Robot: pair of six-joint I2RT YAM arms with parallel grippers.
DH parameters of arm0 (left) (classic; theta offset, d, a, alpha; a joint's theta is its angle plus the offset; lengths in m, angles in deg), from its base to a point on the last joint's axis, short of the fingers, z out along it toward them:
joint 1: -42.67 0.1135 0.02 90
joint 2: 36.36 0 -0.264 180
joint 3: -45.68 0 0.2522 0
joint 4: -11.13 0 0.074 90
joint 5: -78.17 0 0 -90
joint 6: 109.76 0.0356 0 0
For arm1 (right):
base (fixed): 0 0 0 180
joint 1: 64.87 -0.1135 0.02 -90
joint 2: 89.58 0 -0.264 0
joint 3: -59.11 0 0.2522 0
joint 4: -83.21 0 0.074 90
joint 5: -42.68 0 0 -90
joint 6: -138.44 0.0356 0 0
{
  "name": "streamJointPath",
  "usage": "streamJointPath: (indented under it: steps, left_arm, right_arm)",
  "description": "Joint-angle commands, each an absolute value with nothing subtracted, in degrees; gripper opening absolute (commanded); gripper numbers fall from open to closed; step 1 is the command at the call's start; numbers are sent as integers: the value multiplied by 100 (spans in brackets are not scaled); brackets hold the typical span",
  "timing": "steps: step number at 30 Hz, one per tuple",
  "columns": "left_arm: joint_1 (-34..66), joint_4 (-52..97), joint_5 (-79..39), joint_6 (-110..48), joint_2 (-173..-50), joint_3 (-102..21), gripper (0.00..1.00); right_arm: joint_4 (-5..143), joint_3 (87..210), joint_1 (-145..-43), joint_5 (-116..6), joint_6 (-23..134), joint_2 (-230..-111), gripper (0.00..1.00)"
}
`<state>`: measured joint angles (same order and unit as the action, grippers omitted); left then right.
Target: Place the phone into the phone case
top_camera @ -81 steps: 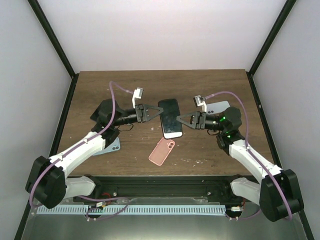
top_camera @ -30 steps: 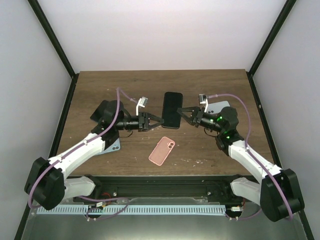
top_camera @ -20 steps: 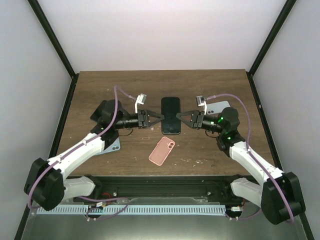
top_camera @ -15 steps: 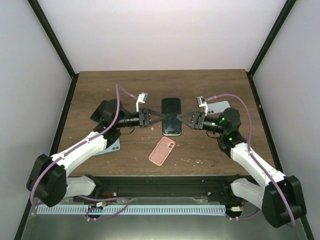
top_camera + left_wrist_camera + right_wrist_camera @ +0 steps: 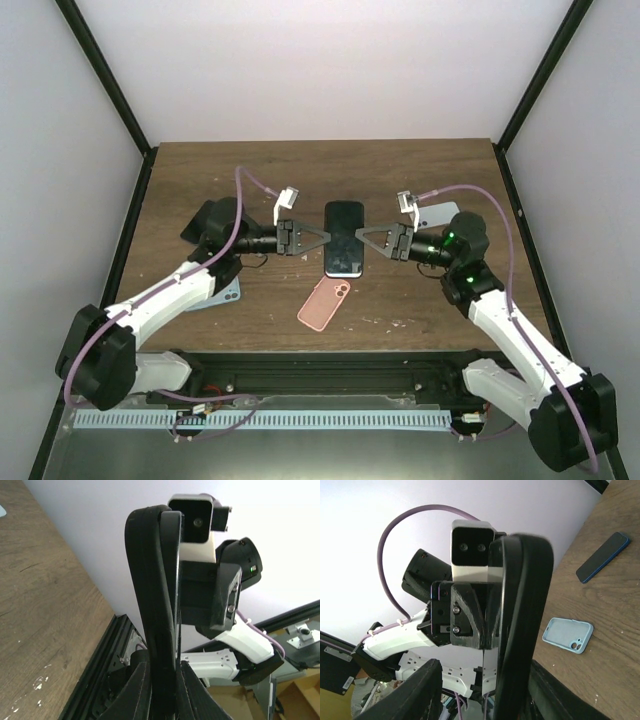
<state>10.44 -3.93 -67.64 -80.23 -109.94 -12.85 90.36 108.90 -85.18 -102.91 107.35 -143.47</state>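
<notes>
Phone (image 5: pixel 344 238) aloft over table (image 5: pixel 420 170), between both grippers. Dark screen up, long axis near-to-far. Left gripper (image 5: pixel 322 240) pinching phone's left long edge. Right gripper (image 5: pixel 361 240) at right edge, jaws spread, straddling it. Pink phone case (image 5: pixel 324 302) flat on table just nearer, camera cutout at far end.

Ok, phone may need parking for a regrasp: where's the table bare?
Bare: the table's back strip behind the phone, and between pink case and right arm. Crowded: the left near side, blue case under the left arm.
</notes>
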Motion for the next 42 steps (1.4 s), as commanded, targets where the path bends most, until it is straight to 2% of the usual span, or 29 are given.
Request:
streamJointPath:
  steps: [1, 10, 13, 18, 24, 26, 29, 33, 39, 42]
  left_arm:
    - [1046, -541, -7302, -7608, -10838, -1365, 0]
    - [1039, -384, -7585, -7357, -10850, -1351, 0]
    - [1046, -245, -7584, -7276, -10884, -1367, 0]
    - [1044, 285, -7408, -7064, -10847, -1493, 0]
    - [1055, 1013, -7293, -6671, -10808, -1633, 1]
    - [1056, 976, -7285, -6713, -10774, -1642, 8]
    - [1055, 876, -7181, -6802, -10698, -1630, 28]
    - [1058, 570, -7096, -6948, -10697, -1668, 36]
    - [1094, -162, -6991, -7309, -10768, -1652, 35]
    - [1095, -182, -6959, -7320, -10805, -1693, 30]
  right_arm:
    - [8891, 11429, -8561, -10035, 10875, -14269, 45]
    - [8557, 11944, -8553, -9820, 10926, -14451, 43]
    - [8533, 12035, -8552, -9819, 10868, -14518, 30]
    - [8216, 12109, -8557, -9808, 10543, -14561, 2]
    - [8067, 12175, -8558, -9654, 9975, -14377, 1]
    - [7933, 12248, -8557, -9758, 9798, -14414, 1]
    - [8089, 12060, -8553, -9998, 9868, -14416, 1]
    - [9043, 11564, -8560, -10548, 10401, -14473, 1]
    - [9206, 11353, -8561, -10816, 10456, -14494, 1]
    - [9151, 11334, -8565, -10883, 10410, -14496, 1]
